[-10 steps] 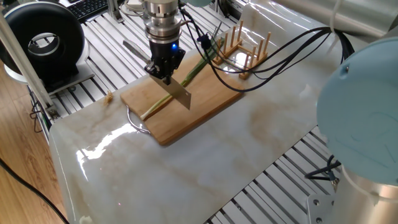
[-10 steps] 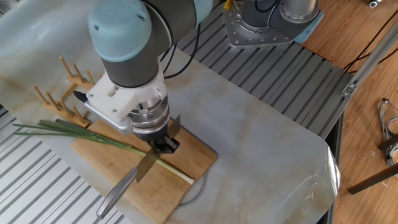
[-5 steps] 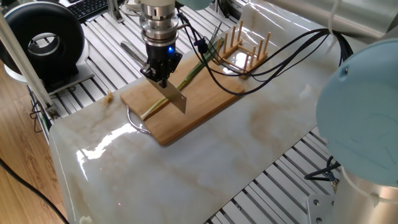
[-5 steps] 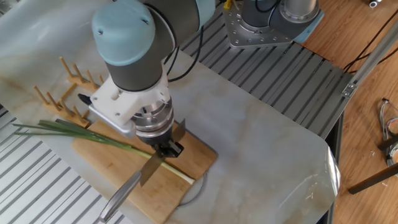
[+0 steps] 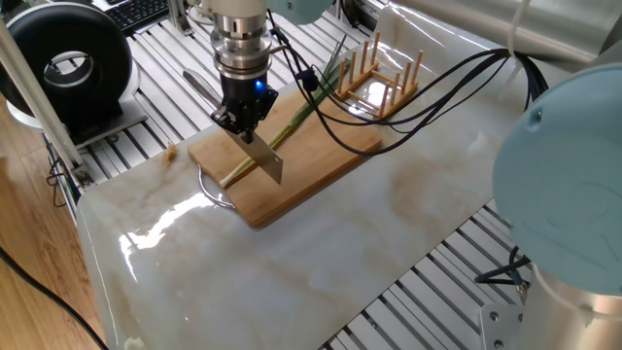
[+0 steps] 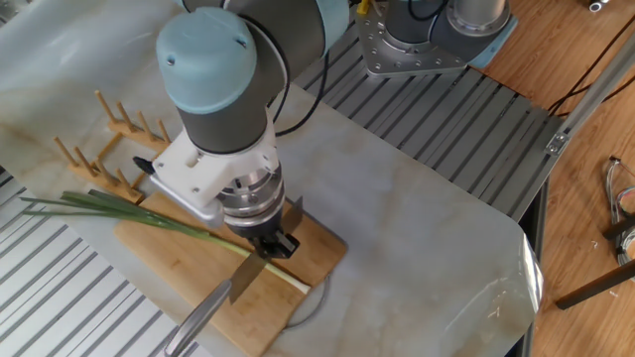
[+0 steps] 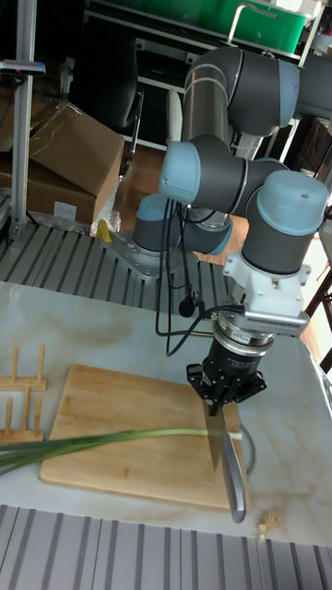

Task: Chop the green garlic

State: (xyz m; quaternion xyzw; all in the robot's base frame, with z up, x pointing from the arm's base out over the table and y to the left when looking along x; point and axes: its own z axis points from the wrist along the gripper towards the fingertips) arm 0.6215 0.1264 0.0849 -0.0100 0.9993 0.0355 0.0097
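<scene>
Where hand (image 5: pixel 242 124) grips knife (image 5: pixel 266 161) — green garlic (image 5: pixel 292 121) beneath, peg rack (image 5: pixel 382 76) beyond.

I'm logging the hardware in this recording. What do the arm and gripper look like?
The arm has grey tubular links with pale blue round joint caps. A white bracket and a ribbed silver cylinder sit at the wrist. The gripper is small and black with a blue light, and black cables loop away from it.

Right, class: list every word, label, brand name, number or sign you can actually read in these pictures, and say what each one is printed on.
None can be read.
The robot arm, gripper, knife, cutting board and wooden peg rack show no readable lettering.
The keyboard has key markings, too small to read.
The cardboard box carries a pale label, too blurred to read.
</scene>
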